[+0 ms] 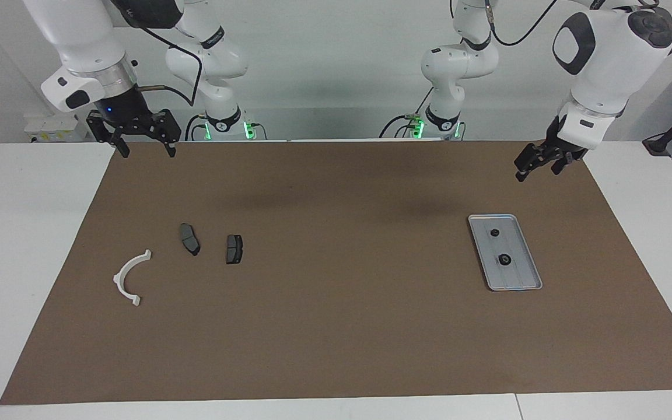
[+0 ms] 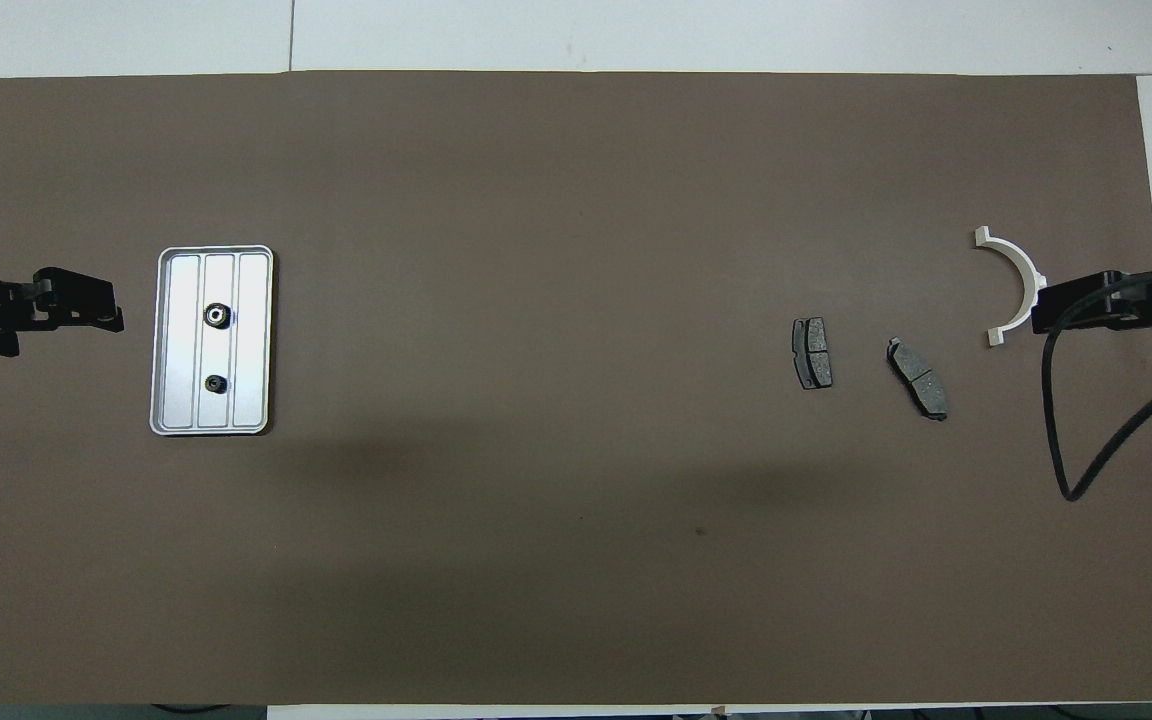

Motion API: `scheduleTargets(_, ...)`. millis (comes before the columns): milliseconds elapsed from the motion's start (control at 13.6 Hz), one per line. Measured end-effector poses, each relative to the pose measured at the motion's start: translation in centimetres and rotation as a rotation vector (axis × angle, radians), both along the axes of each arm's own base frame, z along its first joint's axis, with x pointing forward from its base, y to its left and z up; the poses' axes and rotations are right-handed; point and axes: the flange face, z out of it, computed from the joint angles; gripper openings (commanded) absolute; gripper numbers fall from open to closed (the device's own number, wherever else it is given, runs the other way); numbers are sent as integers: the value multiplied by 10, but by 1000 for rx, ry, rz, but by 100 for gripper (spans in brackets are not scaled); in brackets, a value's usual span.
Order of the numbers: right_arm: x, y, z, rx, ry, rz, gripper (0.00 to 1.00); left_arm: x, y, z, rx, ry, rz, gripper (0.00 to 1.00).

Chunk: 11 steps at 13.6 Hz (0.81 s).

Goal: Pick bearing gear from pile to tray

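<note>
The pile lies toward the right arm's end of the table: a white half-ring bracket and two dark grey brake pads. The silver tray lies toward the left arm's end and holds two small black round gears. My left gripper is open, empty and raised beside the tray. My right gripper is open, empty and raised over the mat beside the bracket.
A brown mat covers most of the white table. A black cable hangs from the right arm over the mat's edge. Both arm bases stand at the robots' end of the table.
</note>
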Motion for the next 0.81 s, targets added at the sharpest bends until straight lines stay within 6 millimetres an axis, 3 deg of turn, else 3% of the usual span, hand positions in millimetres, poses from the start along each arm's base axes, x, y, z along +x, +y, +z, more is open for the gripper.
scheduleTargets(442,0,0,0,0,0,0,100,-4,-1,23,0,9,-3,100)
scheduleTargets(810,0,0,0,0,0,0,100,-8,-2,26,1,31,-5,100)
